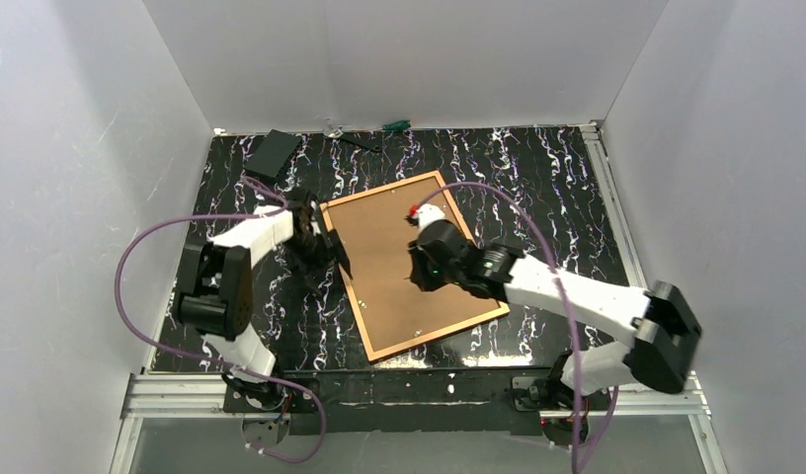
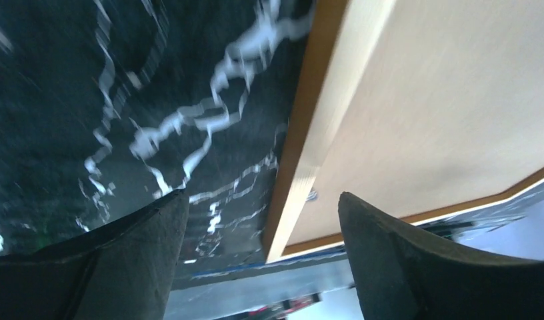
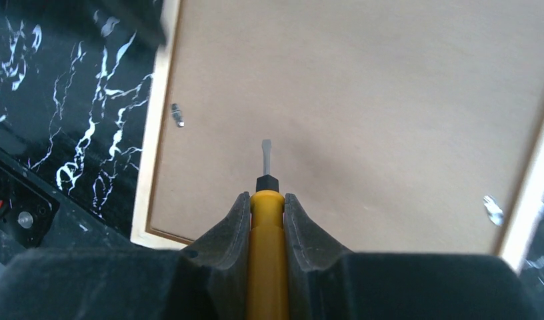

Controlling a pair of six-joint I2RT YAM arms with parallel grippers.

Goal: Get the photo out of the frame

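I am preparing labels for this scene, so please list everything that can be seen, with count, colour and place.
frame: one, orange-brown wood, lying face down mid-table
photo: one, only its brown back shows, inside the frame
tabs: two seen from the right wrist, silver, at the board's edges
yellow screwdriver: one, yellow handle, tip over the photo's back
green screwdriver: one, green handle, far edge of the table
box: one, black, far left corner
table: one, black with white veins
left gripper: one, black, open, at the frame's left rail
right gripper: one, black, shut on the yellow screwdriver
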